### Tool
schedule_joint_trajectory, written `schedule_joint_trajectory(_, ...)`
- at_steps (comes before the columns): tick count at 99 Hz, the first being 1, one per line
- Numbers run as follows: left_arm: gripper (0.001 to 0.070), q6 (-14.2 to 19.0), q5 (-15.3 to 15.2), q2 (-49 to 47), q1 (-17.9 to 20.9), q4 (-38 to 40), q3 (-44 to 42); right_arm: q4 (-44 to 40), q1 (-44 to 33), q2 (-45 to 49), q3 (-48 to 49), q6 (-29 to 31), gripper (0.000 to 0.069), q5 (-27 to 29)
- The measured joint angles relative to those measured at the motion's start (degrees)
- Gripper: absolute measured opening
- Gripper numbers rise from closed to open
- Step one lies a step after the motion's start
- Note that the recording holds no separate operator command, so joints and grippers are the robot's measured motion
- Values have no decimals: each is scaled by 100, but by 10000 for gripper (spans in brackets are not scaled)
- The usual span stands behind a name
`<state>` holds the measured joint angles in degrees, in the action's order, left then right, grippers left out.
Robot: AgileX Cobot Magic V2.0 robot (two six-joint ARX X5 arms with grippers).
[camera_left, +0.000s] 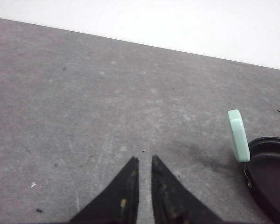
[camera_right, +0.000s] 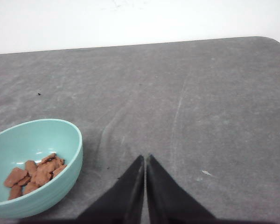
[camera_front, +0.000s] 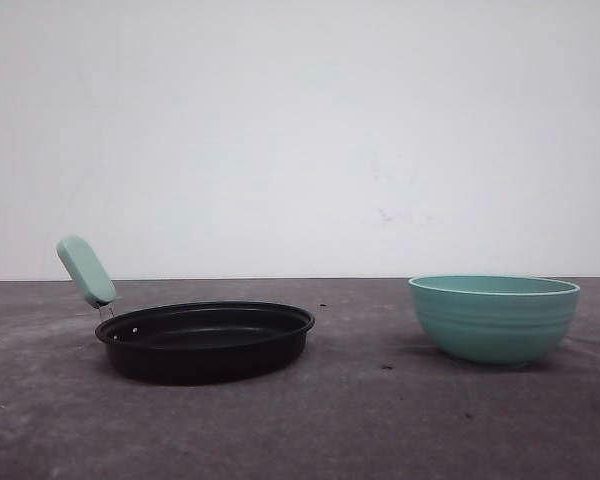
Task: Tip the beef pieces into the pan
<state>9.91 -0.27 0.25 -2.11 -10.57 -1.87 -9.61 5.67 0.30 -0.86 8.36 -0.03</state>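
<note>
Right wrist view: the right tool (camera_right: 145, 161) sits at the bottom centre of the frame, its fingers pressed together with only a hairline slit between them, holding nothing. The teal bowl (camera_right: 67, 163) lies in the lower left of that frame, near the tool but apart from it, upright on the grey worktop (camera_right: 200, 102). The beef pieces (camera_right: 35, 174) rest as a small heap in the bowl's bottom.

Left wrist view: the left tool (camera_left: 144, 163) shows at bottom centre, fingers nearly together with a narrow gap, gripping nothing. The pan (camera_left: 273, 175) occupies the lower right edge of that frame, its mint-green handle (camera_left: 238, 135) rising toward the tool's side.

Front view: the pan (camera_front: 205, 340) stands lower left, handle (camera_front: 86, 270) angled up and to the left; the bowl (camera_front: 494, 317) stands right of centre, well apart from the pan. No beef appears in the pan.

Judgement: pouring has not begun. The right arm is the nearer to the bowl; its tool must spread before it can take the rim.
</note>
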Motion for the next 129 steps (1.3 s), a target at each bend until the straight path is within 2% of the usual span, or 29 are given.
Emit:
schedule_joint_trajectory(29, 22, 31, 17, 0, 0, 0, 0, 2, 2, 0, 0, 44, 5, -37)
schedule_joint_trajectory(54, 22, 570, 26, 0, 0, 0, 0, 22, 2, 0, 0, 667, 5, -605)
schedule_joint_trajectory(72, 22, 949, 55, 0, 0, -15, -9, 26, 0, 0, 0, 828, 5, -592)
schedule_joint_trajectory(77, 22, 1115, 133, 0, 0, -17, -13, 52, 0, 0, 0, 846, 5, -623)
schedule_joint_trajectory(85, 22, 1362, 431, 0, 0, -223, -125, 68, 0, 0, -37, 896, 5, -723)
schedule_joint_trajectory(95, 22, 1497, 693, 26, 0, -514, -448, -55, 0, 2, -339, 975, 5, -750)
schedule_joint_trajectory(115, 22, 1510, 743, 507, 0, -737, -1434, -39, 0, 199, -1580, 817, 5, -750)
schedule_joint_trajectory(129, 22, 1217, 763, 1390, 0, -1023, -2332, -50, 0, 848, -2601, 551, 5, -769)
